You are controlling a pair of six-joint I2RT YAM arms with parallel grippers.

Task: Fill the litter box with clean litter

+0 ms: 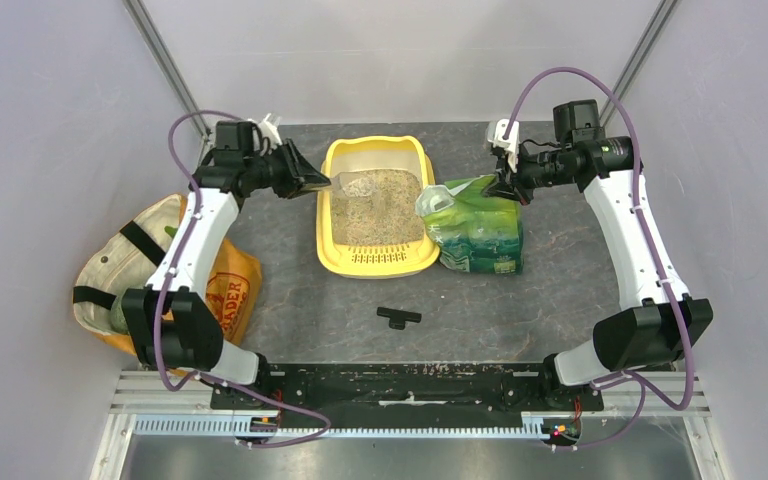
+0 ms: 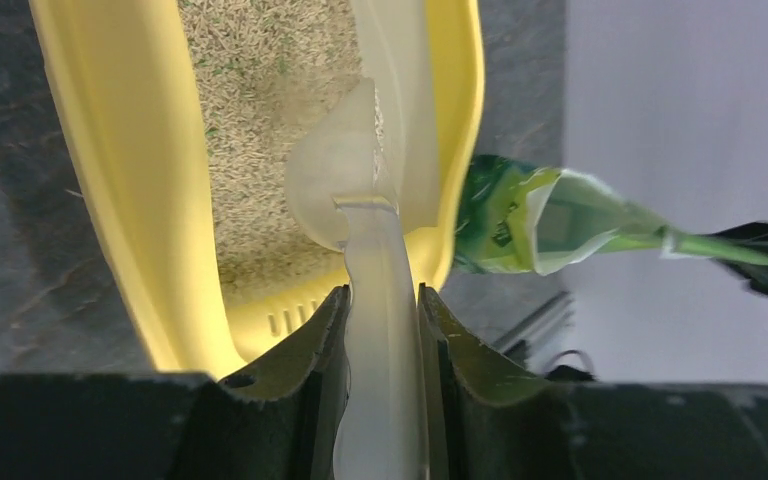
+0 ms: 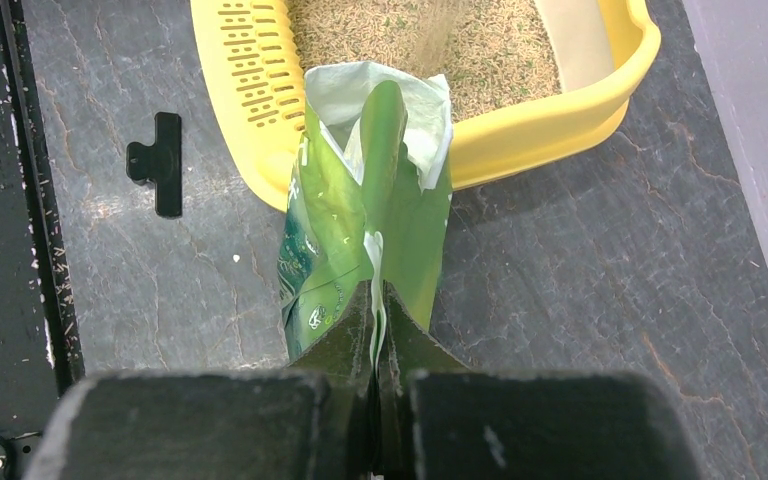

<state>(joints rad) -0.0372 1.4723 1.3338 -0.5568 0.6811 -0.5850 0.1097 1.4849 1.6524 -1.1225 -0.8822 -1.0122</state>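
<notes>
Your left gripper clamps the scoop, your right gripper pinches the bag; keep its mouth open beside the box while the scoop pours litter in.

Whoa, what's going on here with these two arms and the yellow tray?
Two robot arms are filling a cat's litter box. The left hand grips a clear plastic scoop by its handle and holds it over the box, where beige litter covers much of the floor. The right hand pinches the top edge of a green bag that sits against the box's right side, holding its mouth open. A small black clip lies on the table nearby.
</notes>
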